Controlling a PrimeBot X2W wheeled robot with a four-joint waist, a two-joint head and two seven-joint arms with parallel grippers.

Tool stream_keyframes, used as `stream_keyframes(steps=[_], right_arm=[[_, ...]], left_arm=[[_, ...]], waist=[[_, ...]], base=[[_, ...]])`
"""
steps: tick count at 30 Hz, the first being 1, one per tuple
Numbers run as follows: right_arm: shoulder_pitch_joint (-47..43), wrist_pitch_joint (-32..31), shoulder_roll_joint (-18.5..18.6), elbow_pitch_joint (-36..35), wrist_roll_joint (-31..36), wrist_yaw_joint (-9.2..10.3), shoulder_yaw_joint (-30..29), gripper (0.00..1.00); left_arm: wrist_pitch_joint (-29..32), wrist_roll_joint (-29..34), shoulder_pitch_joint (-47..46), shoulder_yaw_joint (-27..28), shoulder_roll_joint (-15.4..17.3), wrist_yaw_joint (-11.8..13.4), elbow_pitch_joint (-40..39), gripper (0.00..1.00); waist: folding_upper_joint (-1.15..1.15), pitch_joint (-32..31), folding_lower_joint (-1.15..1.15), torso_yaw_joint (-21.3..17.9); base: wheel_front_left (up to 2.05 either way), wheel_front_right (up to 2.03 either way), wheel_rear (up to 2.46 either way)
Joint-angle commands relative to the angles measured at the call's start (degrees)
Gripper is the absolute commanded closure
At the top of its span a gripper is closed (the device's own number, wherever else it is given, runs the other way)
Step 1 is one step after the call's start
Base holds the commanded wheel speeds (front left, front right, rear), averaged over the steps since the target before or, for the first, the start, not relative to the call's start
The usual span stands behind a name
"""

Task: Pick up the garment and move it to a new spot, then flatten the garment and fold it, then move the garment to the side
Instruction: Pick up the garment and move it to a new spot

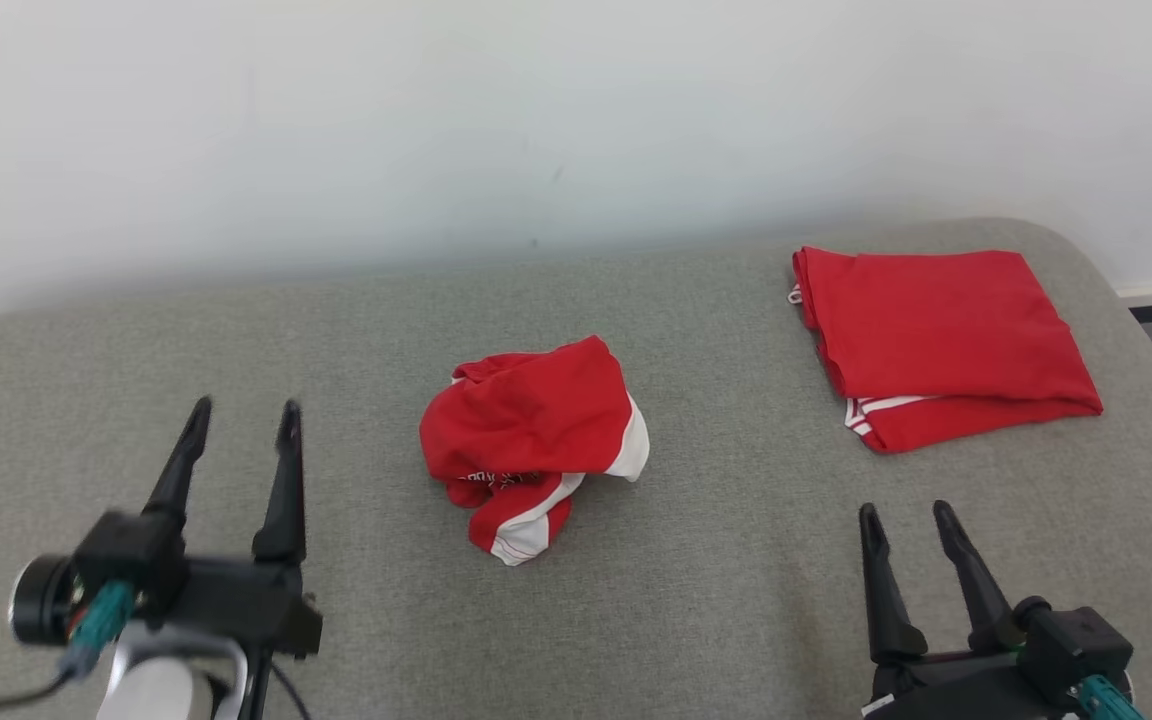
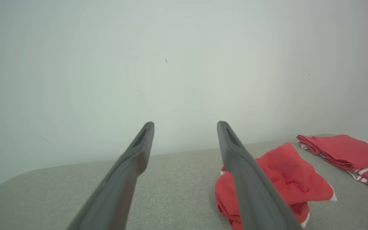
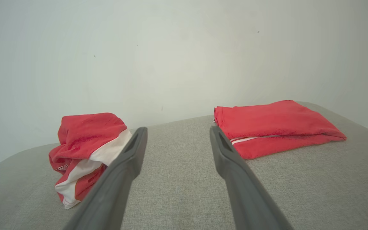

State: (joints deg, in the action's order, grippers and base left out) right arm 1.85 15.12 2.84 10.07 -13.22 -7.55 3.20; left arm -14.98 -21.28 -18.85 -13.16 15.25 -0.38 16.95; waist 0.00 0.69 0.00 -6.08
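A crumpled red garment (image 1: 533,445) with white panels lies in a heap at the middle of a grey padded surface (image 1: 716,560). The heap is only a little longer than it is wide, and its long axis runs near to far, with the far end leaning slightly right. A bunched end with white stripes points toward the near side, and a smoother red fold humps up at the far side. The left pincer (image 1: 245,407) hovers to the near left of the heap, clear of the cloth, its two dark fingers spread apart, holding nothing, and pointing away toward the wall. The right pincer (image 1: 904,509) sits at the near right, well apart from the heap, its fingers likewise parted, empty, and aimed at the far side. A second red garment, the folded one (image 1: 941,340), lies flat at the far right of the surface, with white stripes showing at its near left corner. A plain pale wall (image 1: 536,120) rises behind the surface. Bare grey fabric lies between each pincer and the heap.
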Motion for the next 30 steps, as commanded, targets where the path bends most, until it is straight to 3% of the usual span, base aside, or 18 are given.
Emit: stream_keyframes(steps=[1, 12, 30], right_arm=[[-0.86, 0.03, 0.06, -0.3, 0.39, 0.1, -0.5, 0.0], [-2.4, 0.03, 0.06, -1.19, 1.48, 0.1, -2.83, 0.0], [-6.69, 0.03, 0.07, -2.24, 1.67, 0.1, -3.21, 0.0]], left_arm=[[-0.22, 1.23, 2.67, 0.9, 0.0, 0.66, -1.8, 0.0], [-0.21, 6.85, 16.41, 8.56, -3.13, 1.32, -9.13, 0.0], [-0.22, 13.67, 26.89, 16.87, -10.64, -3.35, -13.15, 0.0]], waist=[[0.0, -0.54, 0.0, 0.65], [0.0, -1.74, 0.0, 2.05], [0.0, -3.23, 0.0, 4.3]], base=[[0.0, 0.0, 0.0], [0.0, 0.0, 0.0], [0.0, 0.0, 0.0]])
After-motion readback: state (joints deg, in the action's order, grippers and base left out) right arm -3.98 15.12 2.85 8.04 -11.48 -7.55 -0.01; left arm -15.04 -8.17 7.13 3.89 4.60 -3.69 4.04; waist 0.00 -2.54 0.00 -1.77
